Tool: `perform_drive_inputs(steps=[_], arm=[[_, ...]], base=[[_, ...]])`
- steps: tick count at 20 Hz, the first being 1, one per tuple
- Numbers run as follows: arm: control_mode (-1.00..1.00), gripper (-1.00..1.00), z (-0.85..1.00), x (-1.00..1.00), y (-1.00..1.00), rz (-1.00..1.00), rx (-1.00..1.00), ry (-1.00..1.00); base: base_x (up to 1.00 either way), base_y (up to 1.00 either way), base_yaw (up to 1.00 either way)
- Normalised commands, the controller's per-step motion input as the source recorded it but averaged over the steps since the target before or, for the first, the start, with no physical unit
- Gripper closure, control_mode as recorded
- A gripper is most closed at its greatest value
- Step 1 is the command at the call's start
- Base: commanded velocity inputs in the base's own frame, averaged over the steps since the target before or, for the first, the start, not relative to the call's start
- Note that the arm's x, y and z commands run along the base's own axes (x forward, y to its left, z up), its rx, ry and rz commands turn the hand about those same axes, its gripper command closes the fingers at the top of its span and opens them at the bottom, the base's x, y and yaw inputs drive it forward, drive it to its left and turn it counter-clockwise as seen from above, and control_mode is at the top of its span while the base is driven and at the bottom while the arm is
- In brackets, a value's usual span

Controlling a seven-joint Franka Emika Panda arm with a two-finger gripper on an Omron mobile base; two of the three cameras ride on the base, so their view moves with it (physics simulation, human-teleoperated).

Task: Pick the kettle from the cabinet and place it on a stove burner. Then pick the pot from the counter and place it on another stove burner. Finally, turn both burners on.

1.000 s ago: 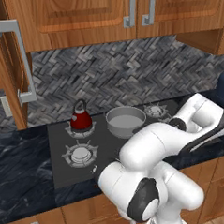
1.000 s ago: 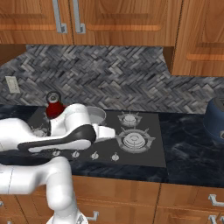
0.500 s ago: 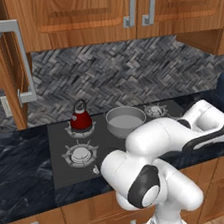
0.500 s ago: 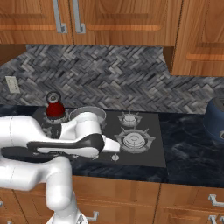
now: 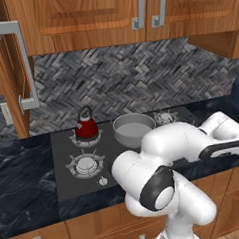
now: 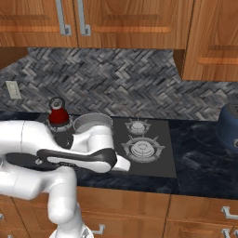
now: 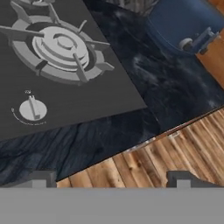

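Note:
The dark red kettle stands on the back left burner. Right beside it, the grey steel pot sits on the burner to its right. My arm reaches low across the cooktop's front edge. My gripper is open with nothing between its fingertips. It hangs over the counter's front edge, near the cooktop's front right corner. A front burner and its round knob lie just ahead of it. The cabinet door stands open at the left.
A dark blue appliance sits on the black counter right of the cooktop. Another free burner and a knob are at the front left. Wall cabinets hang overhead.
The hand has slid a little nearer the cooktop's front edge and lower. Kettle and pot have stayed put.

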Motion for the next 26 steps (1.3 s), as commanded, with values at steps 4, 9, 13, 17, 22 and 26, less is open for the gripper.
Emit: perform_drive_inputs(steps=[4,9,13,17,22,26], arm=[[-1.00,-1.00,0.78,0.14,-0.13,-0.03,0.54,0.36],[-1.00,-1.00,0.81,0.13,0.00,0.02,0.49,0.41],[-1.00,-1.00,0.88,0.07,0.00,0.08,0.45,0.39],[-1.00,-1.00,0.87,0.10,0.00,0.07,0.48,0.37],[-1.00,-1.00,0.85,0.18,0.04,0.07,0.51,0.34],[-1.00,-1.00,0.89,0.22,0.02,0.07,0.52,0.33]], base=[[0.00,0.00,0.00],[0.00,0.00,0.00],[0.00,0.00,0.00],[0.00,0.00,0.00],[0.00,0.00,0.00],[0.00,0.00,0.00]])
